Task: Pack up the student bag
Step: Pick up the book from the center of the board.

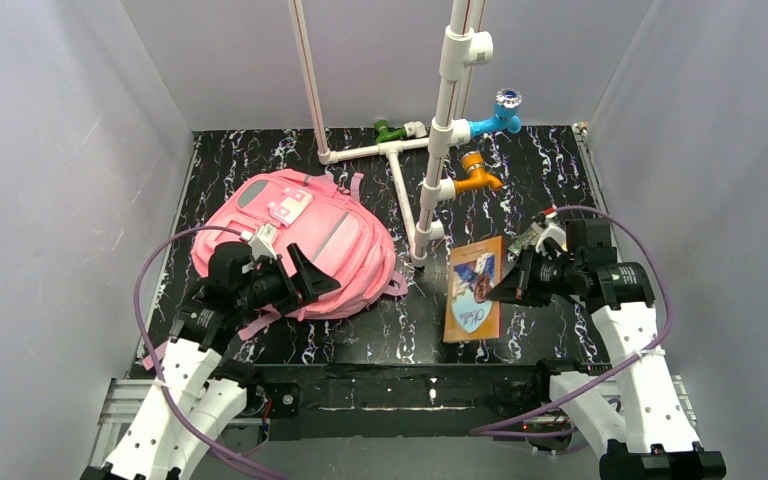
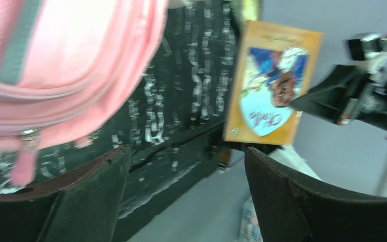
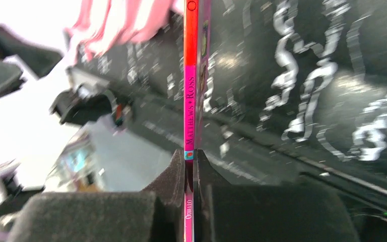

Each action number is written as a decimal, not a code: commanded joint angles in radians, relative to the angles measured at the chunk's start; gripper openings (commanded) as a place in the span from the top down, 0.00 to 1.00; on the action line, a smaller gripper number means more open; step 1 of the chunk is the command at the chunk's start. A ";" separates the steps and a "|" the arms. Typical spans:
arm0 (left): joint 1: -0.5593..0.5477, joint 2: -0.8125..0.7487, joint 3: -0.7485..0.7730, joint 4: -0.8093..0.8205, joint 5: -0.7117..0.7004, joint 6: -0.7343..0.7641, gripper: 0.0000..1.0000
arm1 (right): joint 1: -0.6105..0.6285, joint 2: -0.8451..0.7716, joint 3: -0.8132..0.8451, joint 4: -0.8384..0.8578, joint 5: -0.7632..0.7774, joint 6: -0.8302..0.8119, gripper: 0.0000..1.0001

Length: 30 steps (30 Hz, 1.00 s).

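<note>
Student bag (image 1: 305,235): pink, lying flat on the black marbled table (image 1: 380,340), left of centre, with the front pockets and grey stripes facing up and the straps trailing on the tabletop.

Left gripper (image 1: 308,288): spread wide with nothing between the fingers (image 2: 90,196). Hovers at the bag's near right edge and points across toward the other arm. From the left wrist: pink fabric and a zip pull at upper left, dark tabletop in the gap.

Right gripper (image 1: 498,291): pressed together on a thin book (image 1: 474,285), pinching it at the spine side. Book held upright, its orange cover with a shield-shaped picture turned toward the left arm. From the right wrist: only the pink and red spine, running straight out from between the fingers (image 3: 174,171). Cannot tell whether the lower edge touches the table.

Book and bag: well apart, book to the right, with bare tabletop and the foot of a white pipe frame (image 1: 440,150) between them.

Farther out: frame standing at the far middle of the table, carrying a green tap (image 1: 390,130), a blue tap (image 1: 495,115) and an orange tap (image 1: 477,176). Plain grey walls on three sides.
</note>
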 commanded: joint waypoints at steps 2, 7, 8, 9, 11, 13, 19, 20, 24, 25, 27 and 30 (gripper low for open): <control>-0.060 -0.056 -0.024 0.269 0.172 -0.244 0.09 | 0.064 -0.044 -0.059 0.023 -0.453 0.098 0.99; -0.200 -0.044 -0.144 0.477 0.116 -0.362 0.02 | 0.213 -0.078 -0.170 0.252 -0.560 0.257 0.99; -0.243 -0.037 -0.155 0.503 0.088 -0.368 0.02 | 0.231 -0.081 -0.189 0.297 -0.575 0.293 0.99; -0.283 -0.032 -0.164 0.529 0.057 -0.372 0.02 | 0.246 -0.088 -0.208 0.349 -0.584 0.331 0.99; -0.372 -0.024 -0.176 0.572 -0.024 -0.370 0.02 | 0.271 -0.096 -0.248 0.465 -0.603 0.420 0.99; -0.446 -0.015 -0.174 0.574 -0.100 -0.357 0.02 | 0.284 -0.106 -0.275 0.578 -0.613 0.500 0.99; -0.639 0.087 -0.186 0.699 -0.226 -0.378 0.02 | 0.301 -0.134 -0.345 1.031 -0.628 0.821 0.99; -0.664 0.106 -0.200 0.773 -0.227 -0.391 0.02 | 0.303 -0.133 -0.356 1.076 -0.628 0.845 0.99; -0.703 0.119 -0.259 1.035 -0.255 -0.454 0.11 | 0.308 -0.129 -0.372 1.093 -0.625 0.850 0.99; -0.706 0.103 -0.259 1.042 -0.264 -0.441 0.12 | 0.308 -0.133 -0.372 1.097 -0.627 0.850 0.99; -0.710 0.073 -0.260 1.042 -0.275 -0.410 0.19 | 0.309 -0.137 -0.375 1.107 -0.628 0.848 0.99; -0.711 0.061 -0.263 1.046 -0.288 -0.431 0.33 | 0.312 -0.137 -0.372 1.104 -0.616 0.855 0.99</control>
